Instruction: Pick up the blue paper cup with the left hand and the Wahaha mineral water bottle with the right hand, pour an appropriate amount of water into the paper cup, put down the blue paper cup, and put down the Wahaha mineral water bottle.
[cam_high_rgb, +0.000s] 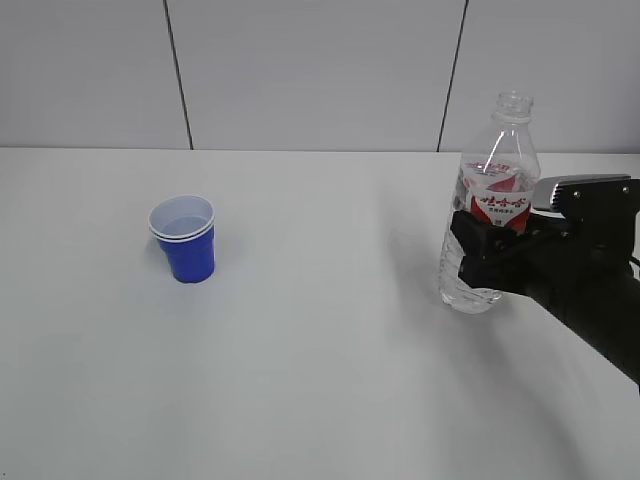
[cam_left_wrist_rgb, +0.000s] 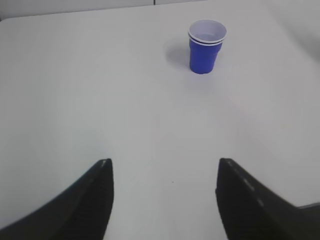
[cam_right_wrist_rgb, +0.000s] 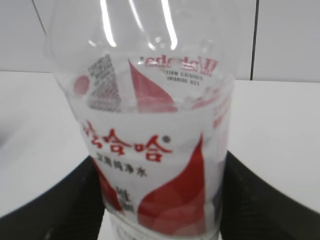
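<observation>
The blue paper cup (cam_high_rgb: 184, 245) stands upright on the left of the white table (cam_high_rgb: 320, 380), with nothing touching it. It also shows in the left wrist view (cam_left_wrist_rgb: 205, 50), far ahead of my left gripper (cam_left_wrist_rgb: 165, 162), which is open and empty well above the table. The left arm is out of the exterior view. The Wahaha mineral water bottle (cam_high_rgb: 495, 180) stands upright at the right, uncapped, with water in its lower part. My right gripper (cam_high_rgb: 480, 258) is shut on it at label height. Up close, the bottle (cam_right_wrist_rgb: 150, 125) fills the gap between the right gripper's (cam_right_wrist_rgb: 160, 172) fingers.
A pale panelled wall (cam_high_rgb: 320, 70) runs behind the table's far edge. Bare table top lies between the cup and the bottle.
</observation>
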